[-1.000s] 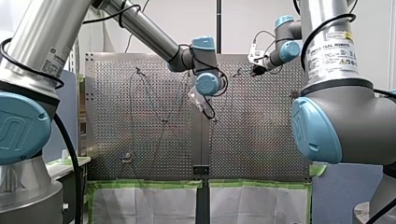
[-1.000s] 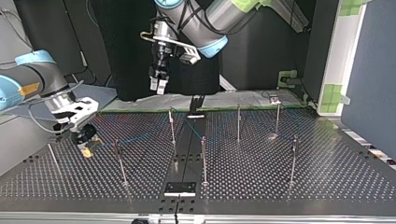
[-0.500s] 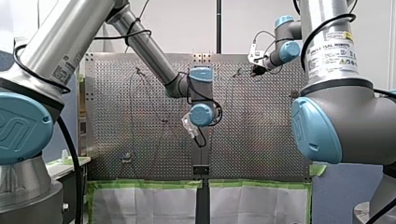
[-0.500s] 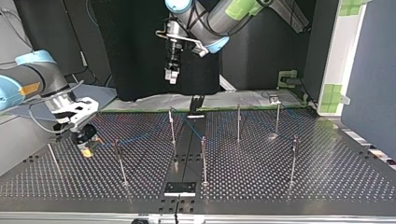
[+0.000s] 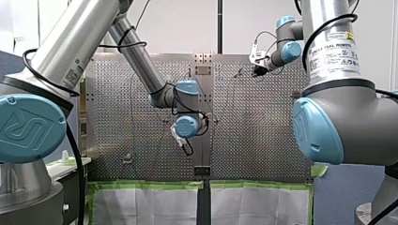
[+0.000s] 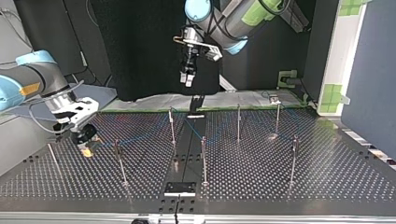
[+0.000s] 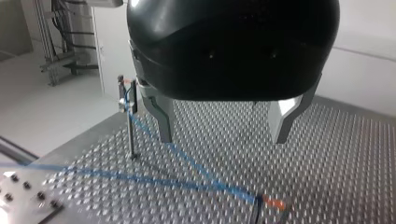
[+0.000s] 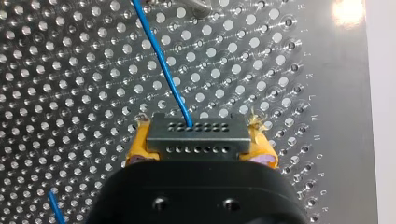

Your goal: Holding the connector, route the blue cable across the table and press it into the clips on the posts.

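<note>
Left gripper (image 7: 223, 138): fingers apart, twelve o'clock in top view.
Right gripper (image 8: 200, 139): clamped on connector (image 8: 198, 145), nine o'clock.
Blue cable (image 8: 163, 60): enters connector.

Our left gripper (image 6: 187, 80) moves toward the top view's right and pulls back toward the far edge of the worktop (image 6: 327, 158).

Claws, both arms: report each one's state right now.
Left claw: open, holding nothing.
Right claw: closed on the connector.
</note>
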Controlling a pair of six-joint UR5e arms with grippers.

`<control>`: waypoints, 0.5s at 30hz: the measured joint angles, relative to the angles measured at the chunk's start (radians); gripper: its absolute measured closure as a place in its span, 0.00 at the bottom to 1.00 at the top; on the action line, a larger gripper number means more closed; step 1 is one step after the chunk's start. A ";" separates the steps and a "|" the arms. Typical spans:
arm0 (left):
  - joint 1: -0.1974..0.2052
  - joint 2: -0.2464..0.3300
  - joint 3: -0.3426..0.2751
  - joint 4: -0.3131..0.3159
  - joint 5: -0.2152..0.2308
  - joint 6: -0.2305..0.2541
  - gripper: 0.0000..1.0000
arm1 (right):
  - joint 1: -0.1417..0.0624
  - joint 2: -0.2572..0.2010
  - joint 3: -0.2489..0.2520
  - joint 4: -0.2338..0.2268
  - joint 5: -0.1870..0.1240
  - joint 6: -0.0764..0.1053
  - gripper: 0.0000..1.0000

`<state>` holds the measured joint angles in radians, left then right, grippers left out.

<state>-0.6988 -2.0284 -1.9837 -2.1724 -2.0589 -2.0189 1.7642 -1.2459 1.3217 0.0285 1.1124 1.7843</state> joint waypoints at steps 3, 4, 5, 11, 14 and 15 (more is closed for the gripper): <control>0.028 0.000 -0.028 0.029 -0.018 0.018 0.00 | -0.002 0.001 0.000 -0.001 0.001 0.000 1.00; 0.038 0.000 -0.038 0.038 -0.026 0.023 0.00 | -0.003 0.001 0.000 -0.001 0.001 0.000 1.00; 0.049 0.000 -0.049 0.050 -0.037 0.031 0.00 | -0.003 0.001 0.000 -0.001 0.001 0.000 1.00; 0.073 0.000 -0.108 0.096 -0.069 0.062 0.00 | -0.004 0.001 0.000 0.000 0.001 0.000 1.00; 0.075 0.000 -0.139 0.115 -0.074 0.065 0.00 | -0.004 0.002 0.000 0.000 0.001 0.000 1.00; 0.075 0.000 -0.148 0.122 -0.074 0.065 0.00 | -0.004 0.002 0.000 0.000 0.001 0.000 1.00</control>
<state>-0.6236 -2.0283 -2.1315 -2.0501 -2.1325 -1.9534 1.7598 -1.2438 1.3218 0.0289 1.1135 1.7843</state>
